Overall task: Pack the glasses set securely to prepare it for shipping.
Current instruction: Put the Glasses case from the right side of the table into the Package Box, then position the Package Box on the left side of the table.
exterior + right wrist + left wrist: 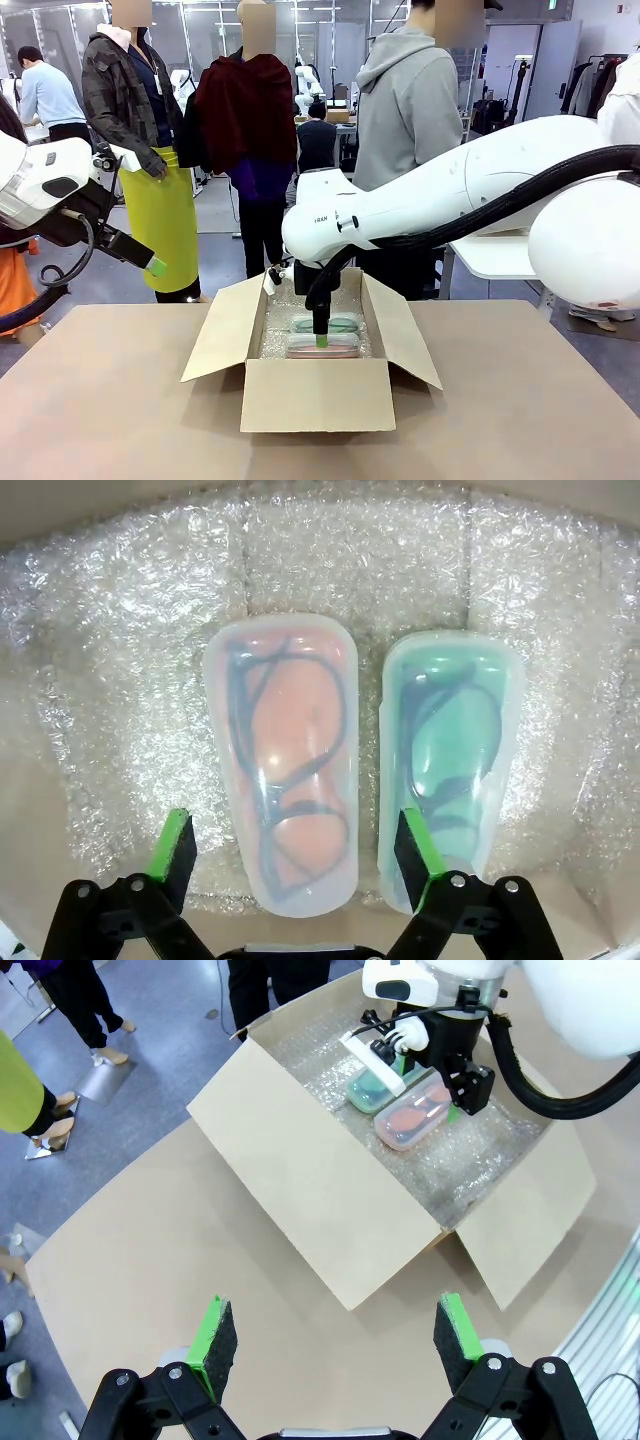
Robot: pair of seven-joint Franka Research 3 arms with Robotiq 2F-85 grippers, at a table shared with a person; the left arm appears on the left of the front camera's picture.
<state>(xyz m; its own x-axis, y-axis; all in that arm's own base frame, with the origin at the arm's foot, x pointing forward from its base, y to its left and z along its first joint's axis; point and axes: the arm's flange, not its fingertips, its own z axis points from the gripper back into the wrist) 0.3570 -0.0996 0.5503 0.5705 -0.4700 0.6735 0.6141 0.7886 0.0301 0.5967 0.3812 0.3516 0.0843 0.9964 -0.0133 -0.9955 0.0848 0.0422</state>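
White rounded shells cover the left arm point(35, 178) and right arm point(470, 180); a thick black hose point(520, 200) follows the right. The left gripper point(335, 1322) and right gripper point(298, 842) are black, green-padded.

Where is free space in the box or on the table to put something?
In the box, bare bubble wrap lies between the pink case and the wall, away from the green case. The table around the box is bare. Crowded: the gap between the cases, beside the open right gripper.
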